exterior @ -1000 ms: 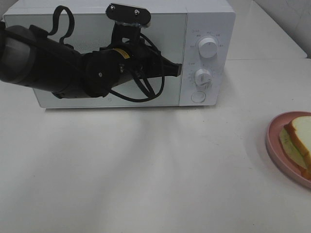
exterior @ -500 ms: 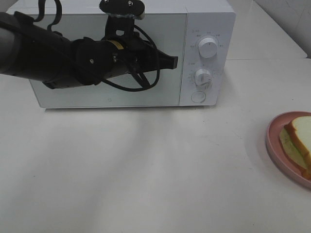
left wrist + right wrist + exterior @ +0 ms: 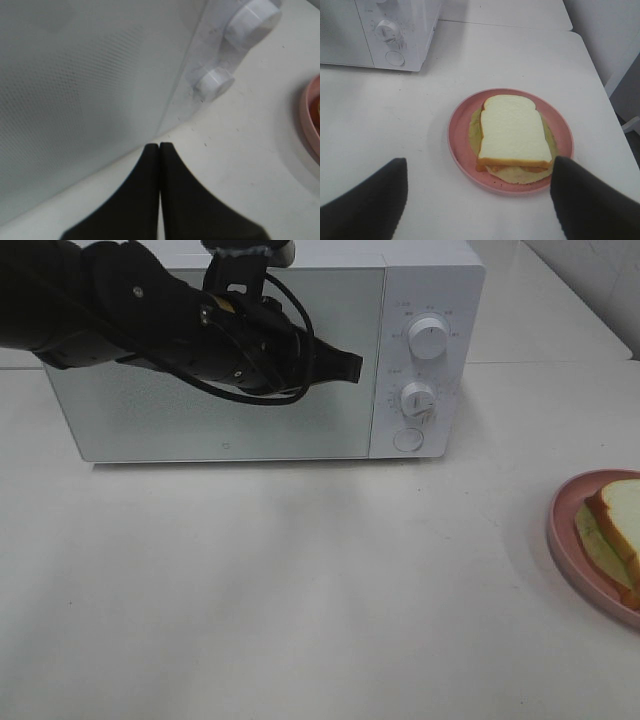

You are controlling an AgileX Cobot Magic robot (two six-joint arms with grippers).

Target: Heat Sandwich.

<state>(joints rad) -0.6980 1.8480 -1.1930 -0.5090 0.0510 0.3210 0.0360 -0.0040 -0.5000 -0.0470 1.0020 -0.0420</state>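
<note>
1. The sandwich (image 3: 514, 131) lay flat on a round pink plate (image 3: 458, 135) on the white table (image 3: 300, 590), directly ahead of the right gripper (image 3: 480, 200) and between the lines of its two fingers. Its long axis ran away from that gripper, the domed end of the bread pointing toward the far table edge and the crust-edged flat end toward the gripper.
2. The right gripper's jaws stood wide apart and held nothing.
3. The left gripper (image 3: 159, 148) had its jaws pressed together, empty, its tip in front of the microwave oven (image 3: 420, 300) door (image 3: 200, 420) near the door's control-panel edge.
4. The right wrist view alone showed the whole sandwich and plate; the exterior high view cut both at its edge.
5. The left wrist view showed only the plate rim, beyond the two white knobs (image 3: 214, 82).
</note>
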